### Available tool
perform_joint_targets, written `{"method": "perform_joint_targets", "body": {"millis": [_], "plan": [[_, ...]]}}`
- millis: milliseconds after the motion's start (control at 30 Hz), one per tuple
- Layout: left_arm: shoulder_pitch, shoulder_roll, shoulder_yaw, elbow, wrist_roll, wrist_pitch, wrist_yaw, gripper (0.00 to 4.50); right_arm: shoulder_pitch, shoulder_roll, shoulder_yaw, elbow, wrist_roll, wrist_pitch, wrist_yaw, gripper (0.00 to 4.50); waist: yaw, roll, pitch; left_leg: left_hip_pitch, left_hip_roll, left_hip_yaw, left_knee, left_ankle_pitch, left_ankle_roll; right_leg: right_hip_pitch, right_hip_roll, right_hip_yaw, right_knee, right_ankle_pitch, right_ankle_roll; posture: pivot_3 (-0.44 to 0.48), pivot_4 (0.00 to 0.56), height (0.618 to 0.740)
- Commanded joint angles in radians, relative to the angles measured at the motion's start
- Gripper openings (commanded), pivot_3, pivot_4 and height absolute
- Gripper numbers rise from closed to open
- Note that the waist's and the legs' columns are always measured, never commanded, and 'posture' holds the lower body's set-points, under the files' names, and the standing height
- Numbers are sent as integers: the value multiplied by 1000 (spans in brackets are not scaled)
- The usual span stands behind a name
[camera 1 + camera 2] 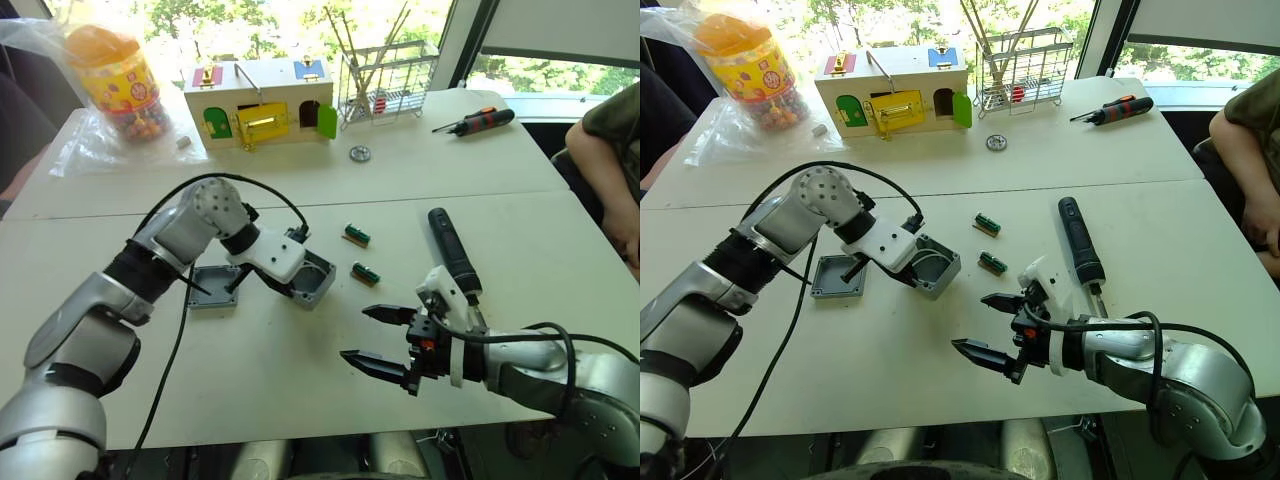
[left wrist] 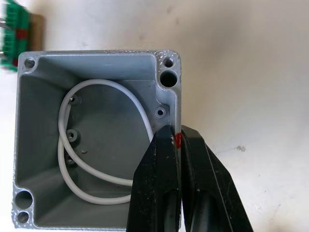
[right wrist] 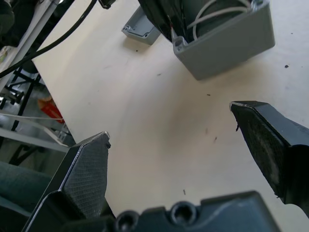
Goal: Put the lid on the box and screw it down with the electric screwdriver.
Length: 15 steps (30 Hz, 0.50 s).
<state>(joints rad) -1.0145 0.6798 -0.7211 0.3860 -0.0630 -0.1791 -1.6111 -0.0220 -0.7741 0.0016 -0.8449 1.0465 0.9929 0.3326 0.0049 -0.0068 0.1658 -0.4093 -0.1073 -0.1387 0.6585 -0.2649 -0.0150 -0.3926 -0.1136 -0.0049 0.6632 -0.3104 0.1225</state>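
I have the left gripper (image 2: 179,159) pinched on one wall of the box (image 1: 318,281), one finger inside and one outside, right at the small red mark; the box sits open-topped near the middle of the worktop (image 1: 300,390) with its white wire (image 2: 87,164) looped inside. The lid (image 1: 212,287) lies flat, hollow side up, just beside the box on my left, apart from it. My right gripper (image 1: 378,340) hangs over bare worktop toward the near edge, fingers spread wide and holding nothing. The electric screwdriver (image 1: 452,250) lies on the worktop just beyond that gripper, towards the right edge. Two small green terminal blocks (image 1: 357,236) rest between the box and the screwdriver. At the far edge I see a wooden latch box (image 1: 258,102), a wire rack (image 1: 385,80), a manual screwdriver (image 1: 478,121) and a candy jar (image 1: 115,80).
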Motion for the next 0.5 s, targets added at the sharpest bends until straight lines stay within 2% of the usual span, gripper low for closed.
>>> {"method": "perform_joint_targets", "body": {"millis": [33,67,167,333,433,500], "plan": [[-57,-13,-21,39,-32,-69,-3,10,18,12,-24,-61,23,-17,-37,4500,1,0,0,0,0,0,0,0,0,0,0,0,0,0,0,0,150,740],[-66,-17,-33,54,-34,-86,-3,10,23,16,-25,-65,26,-17,-47,4500,2,0,0,0,0,0,0,0,0,0,0,0,0,0,0,0,150,740],[-79,-21,-48,76,-51,-101,-3,950,27,20,-25,-71,33,-18,-64,4500,0,0,0,0,0,0,1,0,0,0,0,0,1,0,0,0,150,740],[-80,-1,-12,59,-51,-57,-3,3459,12,12,-15,-63,42,-16,-63,4500,-3,0,0,0,0,0,1,0,1,0,0,0,1,-1,1,0,150,740],[-92,66,66,-2,-70,59,-3,3459,-11,-5,-17,-53,47,-14,-37,4500,-13,0,0,0,0,0,2,-1,1,0,0,0,2,-1,1,0,150,740],[-95,128,148,-53,-96,207,-3,3459,-41,-24,-33,-40,66,-11,-9,4500,-20,0,0,0,0,0,2,-1,2,0,1,0,2,-1,2,0,150,740]]}}
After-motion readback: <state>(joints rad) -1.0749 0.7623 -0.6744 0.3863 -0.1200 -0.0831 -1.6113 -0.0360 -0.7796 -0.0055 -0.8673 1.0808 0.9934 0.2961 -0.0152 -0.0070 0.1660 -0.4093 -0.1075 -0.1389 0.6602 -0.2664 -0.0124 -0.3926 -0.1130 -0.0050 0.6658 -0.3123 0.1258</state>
